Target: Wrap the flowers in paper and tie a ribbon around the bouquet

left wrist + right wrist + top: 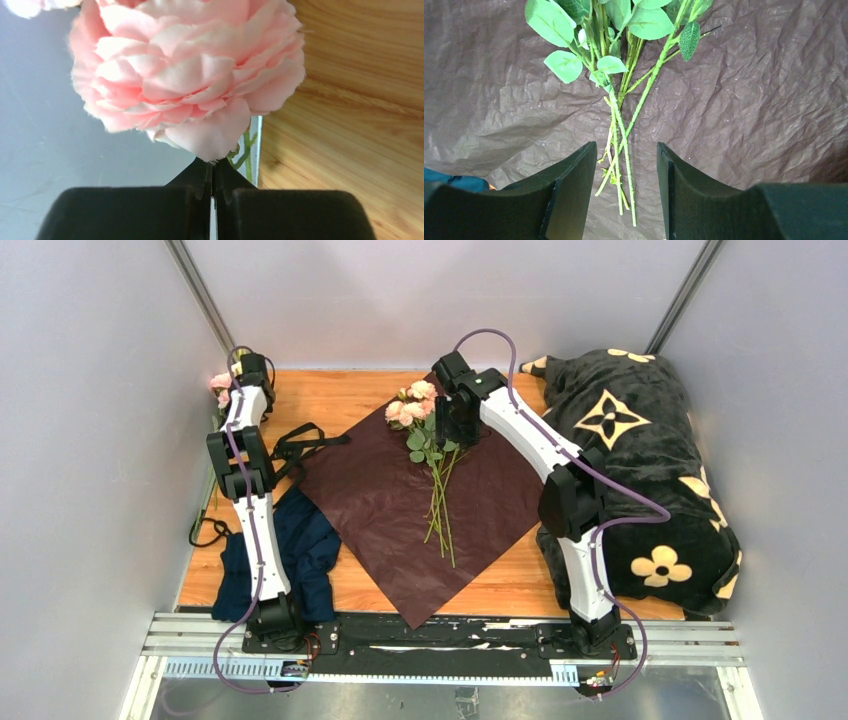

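The burgundy paper [380, 510] lies flat as a diamond on the wooden table [330, 390]. A bunch of flowers [412, 408] rests on it, heads far, stems pointing near. My right gripper [452, 425] hovers open over them. In the right wrist view its fingers [626, 147] straddle the green stems from above without touching the flowers [560, 65] or the paper [749, 100]. My left gripper [245, 368] is in the far left corner by more pink roses [220, 382]. Its jaws [213, 170] are shut right at the base of a pink rose [185, 70]. The black ribbon [285, 448] lies left of the paper.
A navy cloth [305, 540] sits at the near left beside the left arm. A black blanket with cream flowers [640, 460] fills the right side. Grey walls [40, 150] enclose the table on three sides. A black cable lies at the table's left edge [205, 530].
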Tool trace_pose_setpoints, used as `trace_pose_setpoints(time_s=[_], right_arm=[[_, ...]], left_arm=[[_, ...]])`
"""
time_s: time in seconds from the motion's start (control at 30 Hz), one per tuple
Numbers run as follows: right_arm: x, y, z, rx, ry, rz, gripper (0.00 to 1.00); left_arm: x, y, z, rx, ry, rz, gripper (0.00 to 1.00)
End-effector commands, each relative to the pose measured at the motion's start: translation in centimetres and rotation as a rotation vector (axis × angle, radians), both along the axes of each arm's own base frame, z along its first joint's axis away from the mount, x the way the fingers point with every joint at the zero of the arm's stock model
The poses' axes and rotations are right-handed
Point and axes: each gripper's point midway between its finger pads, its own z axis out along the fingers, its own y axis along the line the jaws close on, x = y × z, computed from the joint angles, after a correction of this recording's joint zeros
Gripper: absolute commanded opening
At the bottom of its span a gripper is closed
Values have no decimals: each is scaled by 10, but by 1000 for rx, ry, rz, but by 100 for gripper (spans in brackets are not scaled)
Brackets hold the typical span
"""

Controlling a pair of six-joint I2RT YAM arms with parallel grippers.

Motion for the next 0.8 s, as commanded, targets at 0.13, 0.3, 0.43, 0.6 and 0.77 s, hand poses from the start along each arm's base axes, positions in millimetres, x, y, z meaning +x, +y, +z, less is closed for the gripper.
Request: trace_pose_setpoints(time_s=[0.13, 0.3, 0.43, 0.6, 0.77], right_arm=[[6, -2, 34, -13, -89, 19, 53], [11, -2, 45, -8, -134, 38, 53], [16, 2, 55, 14, -170, 55, 53], [12, 61, 85, 295, -235, 304, 53], [0, 139, 208, 802, -478, 632, 65]], left_arm=[[12, -20, 109, -111, -264, -61, 0], [4, -74, 226, -339, -575, -212, 0], [-13, -97, 285, -411, -690, -295, 0], [-36, -168, 334, -752, -815, -502, 0], [-60, -274, 376, -1272, -832, -744, 0]])
